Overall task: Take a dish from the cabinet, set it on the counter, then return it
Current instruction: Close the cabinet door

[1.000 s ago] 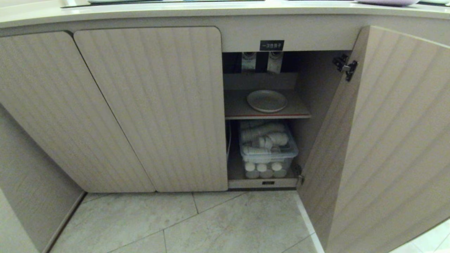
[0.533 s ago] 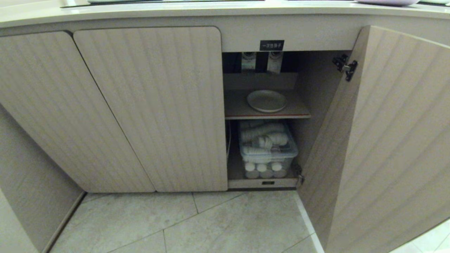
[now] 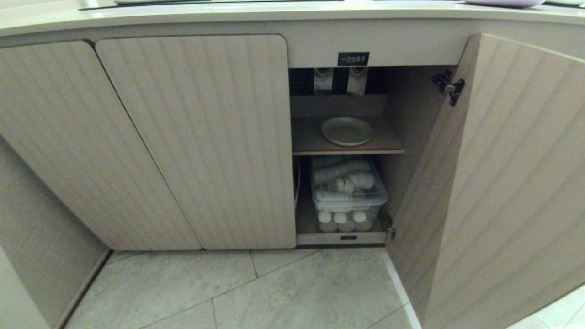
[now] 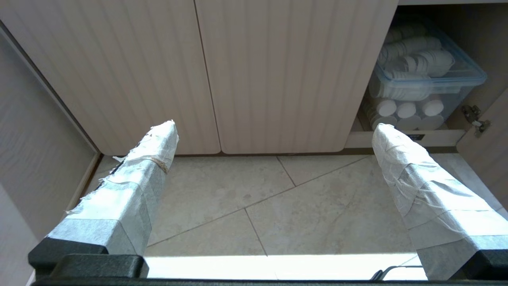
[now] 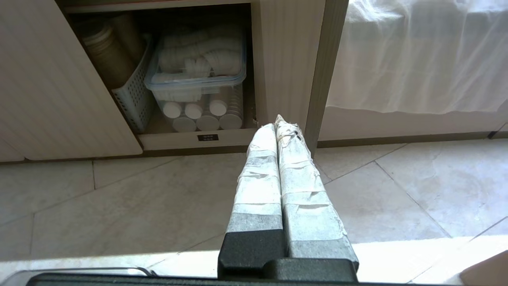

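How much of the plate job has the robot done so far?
Done: the cabinet door is swung open. The plate sits on the inner shelf, with neither gripper near it. In hand: nothing. The left gripper is open and the right gripper is shut, both low over the floor. Left, as it looks: reaching in, setting the plate on the counter, then returning it.

Small black label (image 3: 353,59) with white characters on the cabinet (image 3: 192,137) rail, at 12 o'clock above the open bay; characters too small to read surely. Second tiny dark plate (image 3: 348,237) on the bottom front rail, illegible.
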Motion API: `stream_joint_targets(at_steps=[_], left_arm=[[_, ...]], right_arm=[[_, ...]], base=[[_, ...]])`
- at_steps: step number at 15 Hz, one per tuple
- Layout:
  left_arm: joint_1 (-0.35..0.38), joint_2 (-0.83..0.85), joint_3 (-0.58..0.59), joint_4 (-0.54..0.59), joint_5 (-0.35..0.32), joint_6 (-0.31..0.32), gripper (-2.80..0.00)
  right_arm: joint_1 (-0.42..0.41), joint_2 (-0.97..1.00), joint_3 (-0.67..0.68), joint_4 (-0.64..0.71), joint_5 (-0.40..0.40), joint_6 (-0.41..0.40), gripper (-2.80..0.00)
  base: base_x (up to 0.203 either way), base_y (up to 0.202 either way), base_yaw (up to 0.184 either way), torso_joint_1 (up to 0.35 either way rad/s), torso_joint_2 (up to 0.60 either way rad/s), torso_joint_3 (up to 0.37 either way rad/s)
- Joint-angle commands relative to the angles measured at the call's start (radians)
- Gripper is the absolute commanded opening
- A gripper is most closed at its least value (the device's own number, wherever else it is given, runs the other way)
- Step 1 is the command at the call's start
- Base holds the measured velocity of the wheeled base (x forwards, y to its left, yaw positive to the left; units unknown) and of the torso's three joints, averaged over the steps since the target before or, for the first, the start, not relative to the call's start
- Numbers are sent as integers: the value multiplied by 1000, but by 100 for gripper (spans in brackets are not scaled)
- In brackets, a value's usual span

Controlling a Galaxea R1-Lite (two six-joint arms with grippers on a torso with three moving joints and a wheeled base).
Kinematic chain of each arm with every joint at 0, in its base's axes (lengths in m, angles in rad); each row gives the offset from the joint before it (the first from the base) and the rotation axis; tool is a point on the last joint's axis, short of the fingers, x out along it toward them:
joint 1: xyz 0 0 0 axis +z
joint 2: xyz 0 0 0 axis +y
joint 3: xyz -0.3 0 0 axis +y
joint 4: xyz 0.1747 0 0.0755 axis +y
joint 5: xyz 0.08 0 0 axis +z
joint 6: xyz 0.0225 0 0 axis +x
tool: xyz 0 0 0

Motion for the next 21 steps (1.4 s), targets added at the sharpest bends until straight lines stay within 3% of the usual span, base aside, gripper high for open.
stream_joint_targets(at_steps=[1,3,7,10,12,16,21], left_arm=[[0,0,0,0,0,0,0],[0,0,0,0,0,0,0],[0,0,0,0,0,0,0],[0,0,0,0,0,0,0],[0,0,0,0,0,0,0],[0,0,0,0,0,0,0],[0,0,0,0,0,0,0]], right_arm=[[0,1,0,1,2,-24,-280],[0,1,0,8,4,-90,-280],[0,1,0,-2,4,-100,-280],[0,1,-7,-110,-7,-129,-280],[0,1,-54,-113,-19,-136,-280],[0,2,-212,-8,-111,-148,-280],[3,170,-425,57,-346,-148,-280]], base=[[0,0,0,0,0,0],[0,0,0,0,0,0],[0,0,0,0,0,0],[0,0,0,0,0,0],[0,0,0,0,0,0],[0,0,0,0,0,0],[0,0,0,0,0,0]])
